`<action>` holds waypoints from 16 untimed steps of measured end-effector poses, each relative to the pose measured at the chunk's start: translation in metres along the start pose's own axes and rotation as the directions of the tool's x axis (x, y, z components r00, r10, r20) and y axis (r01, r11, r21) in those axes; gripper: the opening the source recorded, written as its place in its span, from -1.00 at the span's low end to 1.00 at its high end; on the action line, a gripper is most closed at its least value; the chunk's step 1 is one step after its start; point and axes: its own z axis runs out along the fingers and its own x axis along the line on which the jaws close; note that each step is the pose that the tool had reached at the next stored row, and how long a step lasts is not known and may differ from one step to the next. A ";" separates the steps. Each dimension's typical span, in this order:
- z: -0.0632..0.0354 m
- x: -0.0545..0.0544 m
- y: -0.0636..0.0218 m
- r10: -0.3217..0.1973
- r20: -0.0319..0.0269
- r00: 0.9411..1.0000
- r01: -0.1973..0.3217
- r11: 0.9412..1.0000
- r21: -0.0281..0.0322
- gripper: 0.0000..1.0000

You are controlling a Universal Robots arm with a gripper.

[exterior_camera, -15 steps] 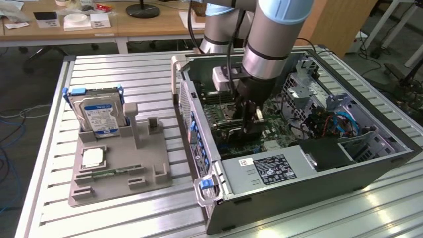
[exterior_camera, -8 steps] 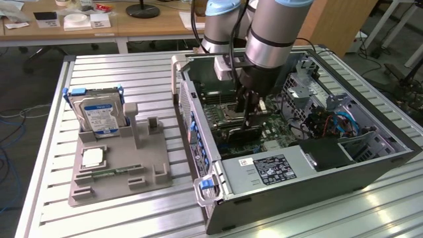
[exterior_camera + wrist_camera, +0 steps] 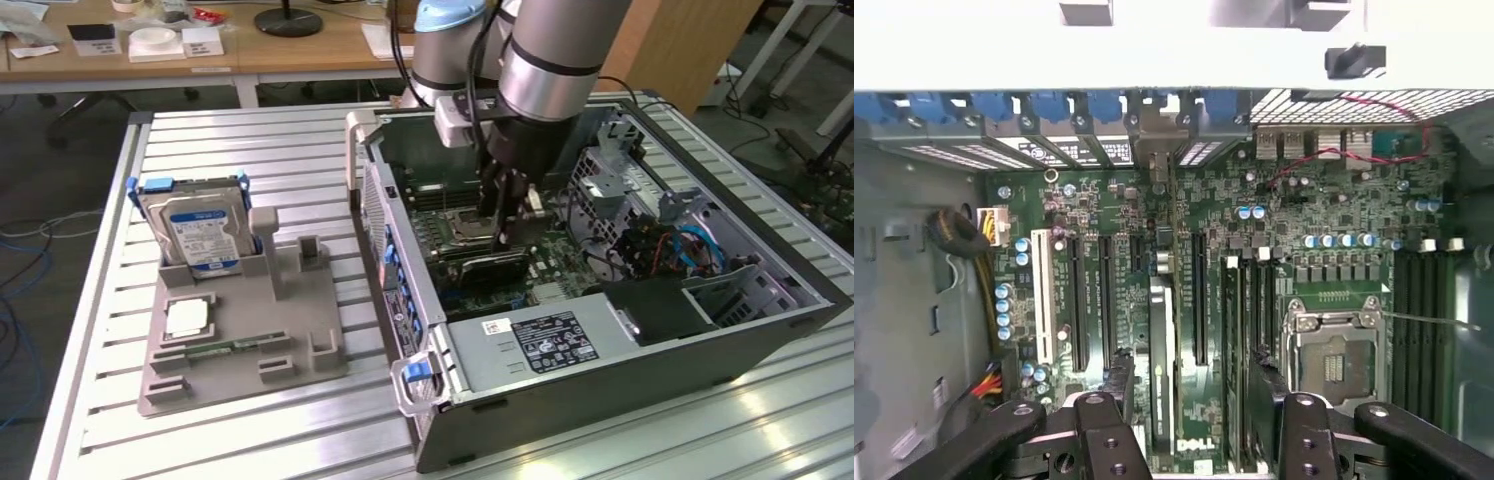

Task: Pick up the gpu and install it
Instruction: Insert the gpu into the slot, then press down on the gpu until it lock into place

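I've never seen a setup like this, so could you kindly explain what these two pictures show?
The grey arm is a robot reaching into an open computer case lying on a slatted table. One picture is from a camera off to the side; the other looks down from the arm's wrist. Its claw is open, fingers either side of the gpu, which stands upright on the motherboard, not gripped. Beside the case, a grey tray holds a hard drive and a memory stick.

Green motherboard (image 3: 1324, 215), blue-and-white labelled silver hard drive (image 3: 203, 232), grey tray (image 3: 240, 375), black end effector (image 3: 1194, 420).
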 end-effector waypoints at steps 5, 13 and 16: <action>-0.0138 -0.001 0.0000 0.000 0.000 1.000 0.000 1.000 0.000 0.15; -0.0168 -0.001 0.0000 0.000 0.000 1.000 0.000 1.000 0.000 0.15; -0.0168 -0.001 0.0000 0.000 0.000 1.000 0.000 1.000 0.000 0.15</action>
